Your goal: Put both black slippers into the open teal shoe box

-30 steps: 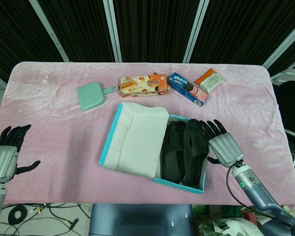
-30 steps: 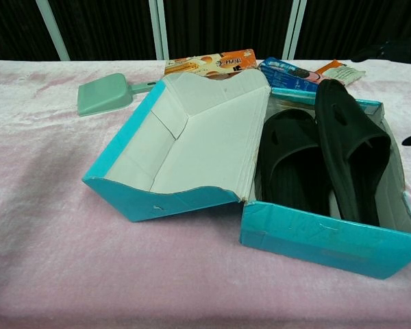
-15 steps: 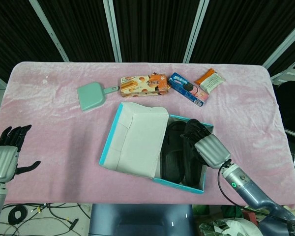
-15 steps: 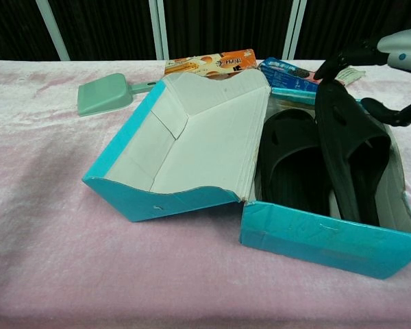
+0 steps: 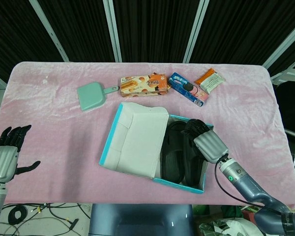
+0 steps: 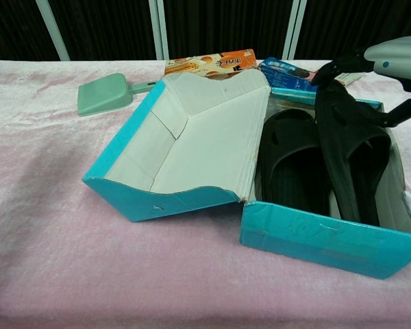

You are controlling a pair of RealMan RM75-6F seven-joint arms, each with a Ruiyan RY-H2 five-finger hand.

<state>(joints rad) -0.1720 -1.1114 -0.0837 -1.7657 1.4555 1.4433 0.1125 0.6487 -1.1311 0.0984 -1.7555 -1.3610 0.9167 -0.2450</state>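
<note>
Head view, near edge first: left hand [image 5: 4, 160] idle at the bench [image 5: 54, 128] corner, fingers spread, holding nothing, same spot as a second ago. Right hand [image 5: 206, 144] has moved in from beside the box to right over it, and now sits on the right-hand slipper [image 5: 192, 160]. Fingers curled down onto its far end; can't tell if that's a real grip or just a push, contact is hidden under the palm.

Teal shoe box [image 5: 201, 188]: lid flap open to the left. Left slipper [image 5: 172, 152] lies flat on the floor of the box. In chest view the right-hand slipper [image 6: 349, 147] isn't seated: it's tilted, far end riding up at the back wall of the box [image 6: 315, 236], and the right hand [image 6: 390, 62] is on top of that raised end.

Read: both slippers are inside the box outline, so the task is nearly done. This looks like a seating press on the second one. Risk is the slipper popping back up, or the light box sliding on the pink cloth.

Further back, untouched: green dustpan [image 5: 92, 96], biscuit box [image 5: 143, 84], blue cookie pack [image 5: 187, 89], orange snack packet [image 5: 209, 79].
</note>
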